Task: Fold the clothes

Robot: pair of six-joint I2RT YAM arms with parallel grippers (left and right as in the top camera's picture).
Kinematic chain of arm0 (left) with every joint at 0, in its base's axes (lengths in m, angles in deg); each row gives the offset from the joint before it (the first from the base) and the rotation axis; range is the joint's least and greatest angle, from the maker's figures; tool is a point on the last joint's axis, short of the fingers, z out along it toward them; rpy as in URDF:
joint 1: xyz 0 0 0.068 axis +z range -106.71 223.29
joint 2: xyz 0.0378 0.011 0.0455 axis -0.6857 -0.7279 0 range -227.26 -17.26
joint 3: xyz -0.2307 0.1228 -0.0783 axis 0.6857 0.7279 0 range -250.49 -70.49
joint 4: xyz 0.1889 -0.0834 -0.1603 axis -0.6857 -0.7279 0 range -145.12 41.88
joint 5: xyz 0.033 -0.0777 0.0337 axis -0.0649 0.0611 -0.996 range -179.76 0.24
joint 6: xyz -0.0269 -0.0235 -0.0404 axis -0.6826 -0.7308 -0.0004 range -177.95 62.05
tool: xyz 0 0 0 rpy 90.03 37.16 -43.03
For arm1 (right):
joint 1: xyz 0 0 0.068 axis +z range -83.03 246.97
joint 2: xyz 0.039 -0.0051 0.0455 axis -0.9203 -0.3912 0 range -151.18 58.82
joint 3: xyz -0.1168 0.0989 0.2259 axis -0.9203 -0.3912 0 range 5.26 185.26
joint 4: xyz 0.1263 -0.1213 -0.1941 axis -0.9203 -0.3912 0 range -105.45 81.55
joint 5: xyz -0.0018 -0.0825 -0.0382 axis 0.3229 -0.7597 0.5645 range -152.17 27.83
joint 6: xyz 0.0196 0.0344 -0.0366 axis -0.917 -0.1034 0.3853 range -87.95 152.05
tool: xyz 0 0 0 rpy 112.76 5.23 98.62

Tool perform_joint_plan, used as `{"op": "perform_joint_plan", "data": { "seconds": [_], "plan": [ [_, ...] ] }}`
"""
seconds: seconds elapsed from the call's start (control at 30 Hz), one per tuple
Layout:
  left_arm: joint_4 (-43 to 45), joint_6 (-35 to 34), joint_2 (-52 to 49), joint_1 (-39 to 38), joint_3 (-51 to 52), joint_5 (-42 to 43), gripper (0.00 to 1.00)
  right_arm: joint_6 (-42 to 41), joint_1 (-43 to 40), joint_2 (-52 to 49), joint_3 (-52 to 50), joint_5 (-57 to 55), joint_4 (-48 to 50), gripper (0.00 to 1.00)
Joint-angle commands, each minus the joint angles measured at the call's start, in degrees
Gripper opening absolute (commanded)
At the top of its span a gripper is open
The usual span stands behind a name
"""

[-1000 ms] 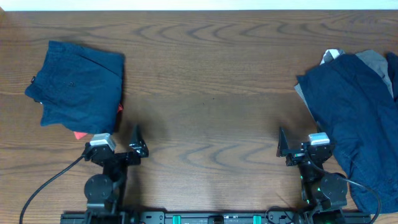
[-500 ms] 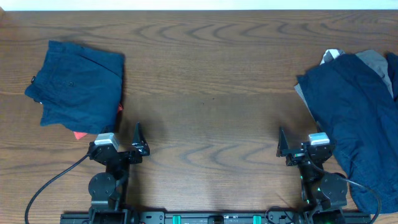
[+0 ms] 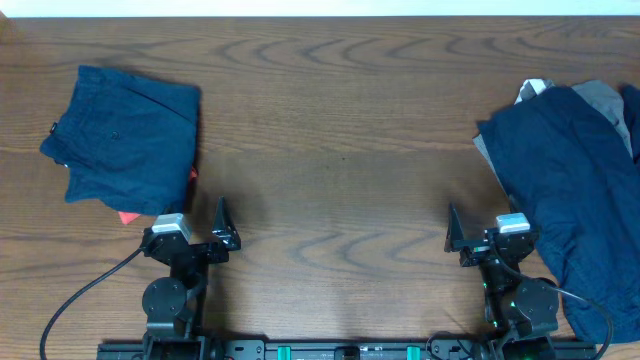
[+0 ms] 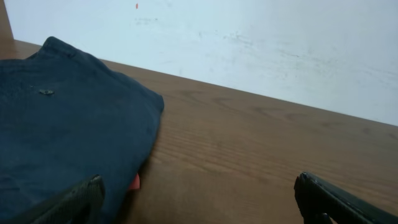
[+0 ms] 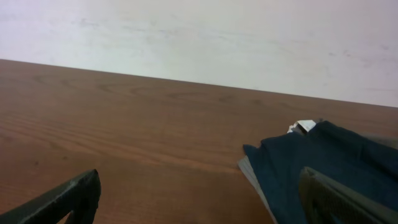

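Note:
A folded navy garment (image 3: 125, 135) lies at the table's far left, with a red-orange scrap (image 3: 127, 216) showing under its near edge. It also shows in the left wrist view (image 4: 62, 143). A rumpled pile of navy and grey clothes (image 3: 575, 190) lies at the right edge and shows in the right wrist view (image 5: 323, 168). My left gripper (image 3: 222, 230) is open and empty, near the front edge, just right of the folded garment. My right gripper (image 3: 455, 235) is open and empty, just left of the pile.
The wooden table (image 3: 340, 150) spreads between the two garments. A black cable (image 3: 70, 300) runs from the left arm's wrist toward the front left. A white wall (image 5: 199, 31) stands behind the table's far edge.
The left arm shifted slightly to the right between the earliest frame and half a second ago. Since then nothing has moved.

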Motion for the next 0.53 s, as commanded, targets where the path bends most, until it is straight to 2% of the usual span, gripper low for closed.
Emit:
{"op": "perform_joint_plan", "data": {
  "seconds": [0.0, 0.5],
  "plan": [
    [-2.4, 1.0, -0.1, 0.3, 0.9, -1.4, 0.98, 0.7, 0.3, 0.1, -0.1, 0.2, -0.2, 0.99],
    [-2.4, 1.0, -0.1, 0.3, 0.9, -1.4, 0.98, 0.7, 0.3, 0.1, -0.1, 0.2, -0.2, 0.99]
  ]
}}
